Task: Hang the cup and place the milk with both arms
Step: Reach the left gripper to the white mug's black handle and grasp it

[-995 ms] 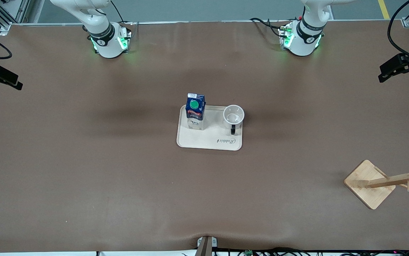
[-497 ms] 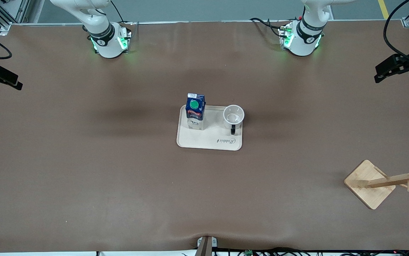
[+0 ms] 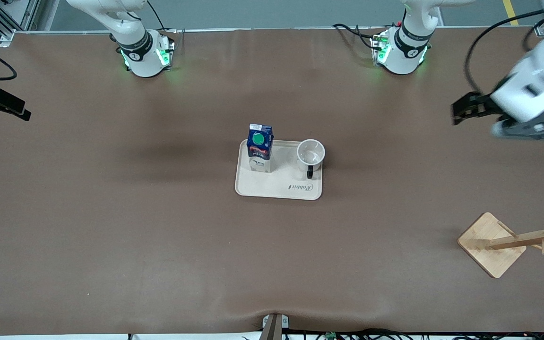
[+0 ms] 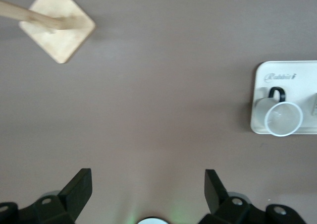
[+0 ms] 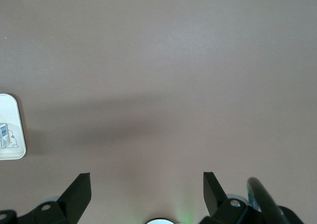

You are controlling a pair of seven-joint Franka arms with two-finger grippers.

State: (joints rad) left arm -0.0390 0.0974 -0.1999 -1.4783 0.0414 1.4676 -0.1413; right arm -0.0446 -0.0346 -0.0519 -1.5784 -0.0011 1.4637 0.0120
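Note:
The milk (image 3: 260, 146) stands upright on a cream tray (image 3: 276, 191) in the middle of the table, at the tray's corner toward the right arm's end. The white cup (image 3: 311, 153) stands mouth up on the same tray toward the left arm's end, its black handle pointing at the front camera. My left gripper (image 3: 463, 113) hangs open and empty over bare table toward the left arm's end. Its wrist view shows the open left gripper (image 4: 147, 177) with the cup (image 4: 283, 117) off to one side. My right gripper (image 3: 14, 107) is open and empty over the table's edge at the right arm's end.
A wooden cup rack (image 3: 491, 243) with pegs stands near the front camera at the left arm's end, and its base (image 4: 59, 28) shows in the left wrist view. A corner of the tray (image 5: 10, 149) shows in the right wrist view. Brown mat covers the table.
The left arm has swung in from the table's end toward the middle, bringing its gripper and wrist into view. The right arm has barely moved. Milk and cup are unmoved.

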